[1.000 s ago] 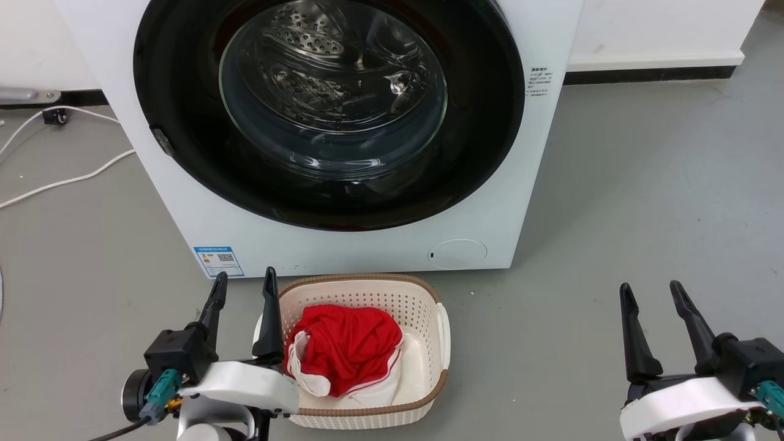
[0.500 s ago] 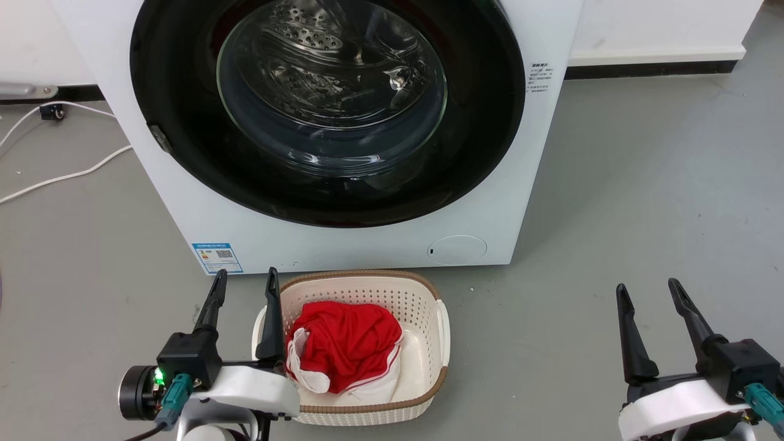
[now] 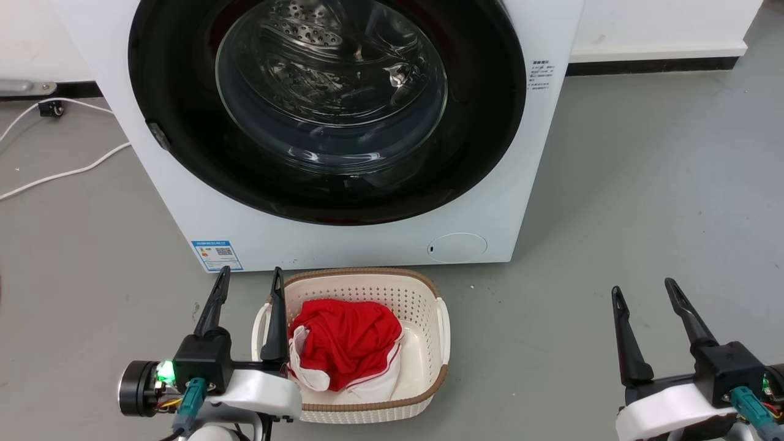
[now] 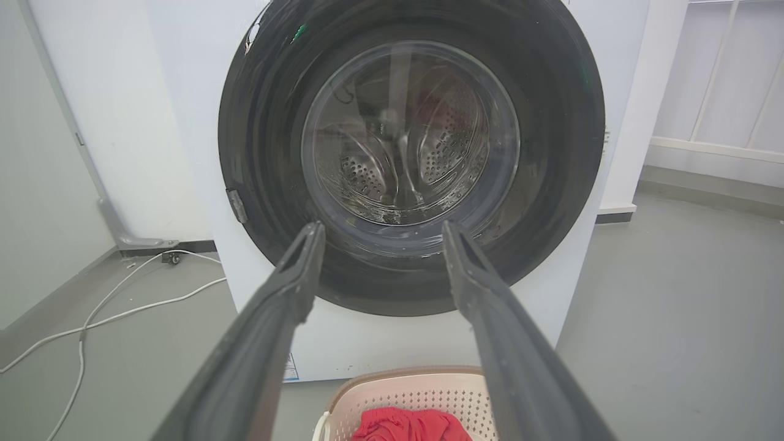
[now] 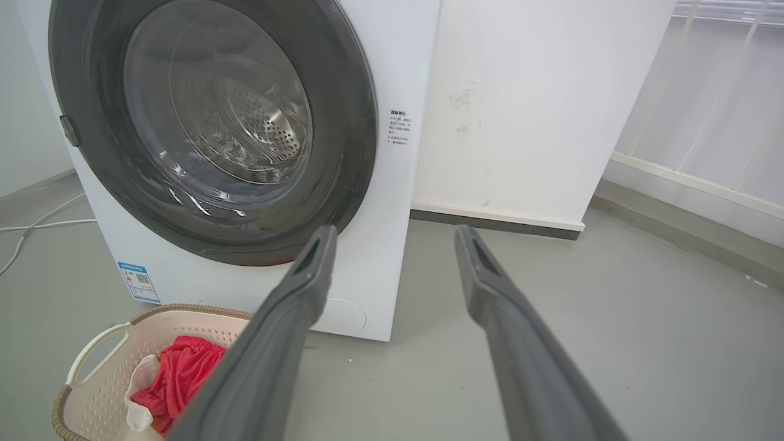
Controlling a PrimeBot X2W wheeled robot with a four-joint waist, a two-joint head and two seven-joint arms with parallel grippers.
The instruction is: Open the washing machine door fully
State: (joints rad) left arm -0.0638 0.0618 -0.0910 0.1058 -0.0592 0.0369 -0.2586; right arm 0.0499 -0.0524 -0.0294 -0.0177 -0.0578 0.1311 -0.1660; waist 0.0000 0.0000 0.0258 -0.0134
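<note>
Straight ahead of you, the washing machine door [image 3: 327, 112] sits shut against the white machine [image 3: 343, 245]. It's a big, round, glossy black ring with a small grey catch [image 3: 158, 135] on its left rim. A bulging clear glass bowl [image 3: 331, 86] at centre shows the perforated steel drum [image 3: 306, 37] behind.

Now left to right along the smooth grey floor [image 3: 643, 184]. A white cable [image 3: 61, 174] snakes at far left. Your left gripper [image 3: 251, 272] hovers with long dark fingers [image 3: 274, 318] spread, holding nothing, at the edge of a cream perforated basket [image 3: 429, 294]. The basket has a brown woven-look rim and crumpled red cloth [image 3: 346, 340] inside. Far right, your right gripper [image 3: 643, 288] is likewise spread and empty, well short of the door.
</note>
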